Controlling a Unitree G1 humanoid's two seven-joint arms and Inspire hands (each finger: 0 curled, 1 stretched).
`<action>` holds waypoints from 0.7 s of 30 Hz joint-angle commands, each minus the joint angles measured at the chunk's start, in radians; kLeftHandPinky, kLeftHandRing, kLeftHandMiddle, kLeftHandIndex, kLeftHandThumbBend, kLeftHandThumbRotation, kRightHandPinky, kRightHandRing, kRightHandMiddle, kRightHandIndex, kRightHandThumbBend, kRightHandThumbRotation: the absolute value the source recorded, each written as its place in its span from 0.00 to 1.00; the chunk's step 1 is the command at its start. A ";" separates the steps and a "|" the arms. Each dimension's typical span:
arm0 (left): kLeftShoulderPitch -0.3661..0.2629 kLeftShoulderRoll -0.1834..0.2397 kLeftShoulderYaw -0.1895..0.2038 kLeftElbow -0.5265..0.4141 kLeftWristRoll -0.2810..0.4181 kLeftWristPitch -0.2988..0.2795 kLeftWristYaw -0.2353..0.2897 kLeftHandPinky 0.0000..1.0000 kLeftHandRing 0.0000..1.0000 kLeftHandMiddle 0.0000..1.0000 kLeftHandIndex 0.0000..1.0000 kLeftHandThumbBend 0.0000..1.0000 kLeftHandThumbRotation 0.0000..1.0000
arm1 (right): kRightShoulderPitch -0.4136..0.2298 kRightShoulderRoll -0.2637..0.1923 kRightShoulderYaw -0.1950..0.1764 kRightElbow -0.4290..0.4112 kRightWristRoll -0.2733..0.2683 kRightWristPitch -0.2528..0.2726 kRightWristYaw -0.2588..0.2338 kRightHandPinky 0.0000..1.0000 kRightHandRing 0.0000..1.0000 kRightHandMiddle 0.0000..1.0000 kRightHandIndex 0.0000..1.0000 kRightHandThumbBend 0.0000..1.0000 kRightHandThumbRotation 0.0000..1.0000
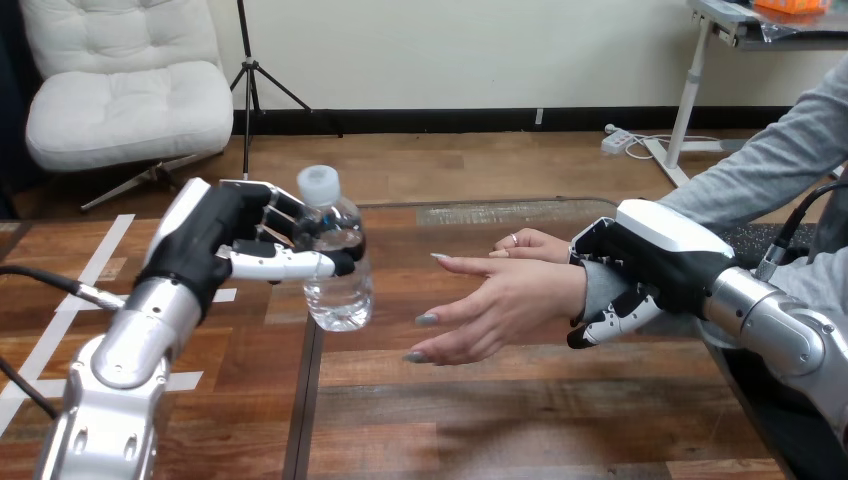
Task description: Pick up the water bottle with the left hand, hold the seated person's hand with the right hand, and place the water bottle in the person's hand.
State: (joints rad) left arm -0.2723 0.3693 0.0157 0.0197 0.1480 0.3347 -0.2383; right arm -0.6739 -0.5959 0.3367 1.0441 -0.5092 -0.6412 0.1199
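Clear ribbed plastic, white screw cap point(319, 185): the water bottle point(340, 290) sits in my left robot hand point(225, 245), fingers behind it and thumb across the front, closed round its upper half. Long axis near upright, cap up. The base looks to be off the wooden worktop point(500, 420), though I can't be sure of the gap.

Landmark: the person's hand point(510, 300).
- It is held out palm open and turned toward the bottle, with its fingers spread and pointing at it.
- The bottle is to the left of that hand, near its fingertips but apart from them, at about the same height.
- My right robot hand point(650, 262) is on the far side, at the grey-sleeved wrist point(590, 290). White shell over the top, fingers curled under; it grips the wrist.
- The person's other hand point(535, 243) rests just behind, touching nothing of mine.

Judgement: the left arm is the nearer one and the only one free to travel. The move is a short sideways carry to the right, keeping the bottle upright so that its smooth round wall meets the palm. Thin plastic may dent under a squeeze and may slip.
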 commanded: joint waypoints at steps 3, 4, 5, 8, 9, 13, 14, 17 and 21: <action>-0.061 -0.013 -0.010 -0.059 -0.013 -0.029 -0.003 0.33 0.40 0.43 0.41 0.63 0.00 | -0.083 0.015 -0.026 -0.045 0.021 -0.015 -0.010 0.28 0.31 0.37 0.39 0.81 0.00; -0.062 -0.014 -0.011 -0.058 -0.015 -0.031 -0.005 0.33 0.40 0.43 0.41 0.63 0.00 | -0.083 0.015 -0.026 -0.047 0.021 -0.014 -0.010 0.28 0.31 0.37 0.39 0.80 0.00; -0.063 -0.015 -0.012 -0.057 -0.016 -0.032 -0.006 0.33 0.40 0.43 0.41 0.63 0.00 | -0.083 0.015 -0.026 -0.047 0.021 -0.013 -0.009 0.28 0.31 0.37 0.39 0.80 0.00; -0.064 -0.024 -0.012 -0.054 -0.024 -0.039 -0.011 0.33 0.39 0.42 0.40 0.63 0.00 | -0.082 0.015 -0.026 -0.047 0.020 -0.017 -0.011 0.28 0.31 0.37 0.39 0.80 0.00; -0.066 -0.028 -0.015 -0.052 -0.024 -0.040 -0.012 0.33 0.39 0.42 0.40 0.63 0.00 | -0.082 0.015 -0.026 -0.048 0.020 -0.016 -0.011 0.28 0.31 0.37 0.39 0.80 0.00; -0.070 -0.035 -0.023 -0.051 -0.020 -0.038 -0.014 0.32 0.39 0.42 0.40 0.63 0.00 | -0.081 0.015 -0.026 -0.048 0.021 -0.017 -0.012 0.28 0.31 0.37 0.39 0.80 0.00; -0.070 -0.036 -0.023 -0.052 -0.020 -0.037 -0.015 0.32 0.39 0.42 0.40 0.64 0.00 | -0.081 0.015 -0.026 -0.047 0.021 -0.017 -0.013 0.28 0.31 0.37 0.39 0.80 0.00; -0.072 -0.038 -0.029 -0.047 -0.018 -0.049 -0.016 0.32 0.38 0.42 0.40 0.64 0.00 | -0.081 0.016 -0.026 -0.046 0.019 -0.014 -0.015 0.28 0.32 0.37 0.39 0.80 0.00; -0.074 -0.036 -0.041 -0.048 -0.012 -0.049 -0.016 0.32 0.38 0.42 0.40 0.64 0.00 | -0.081 0.015 -0.026 -0.046 0.019 -0.012 -0.014 0.28 0.32 0.37 0.39 0.80 0.00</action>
State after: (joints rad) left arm -0.2728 0.3352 -0.0198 0.0198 0.1373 0.3271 -0.2555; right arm -0.6740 -0.5941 0.3367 1.0438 -0.5092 -0.6411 0.1199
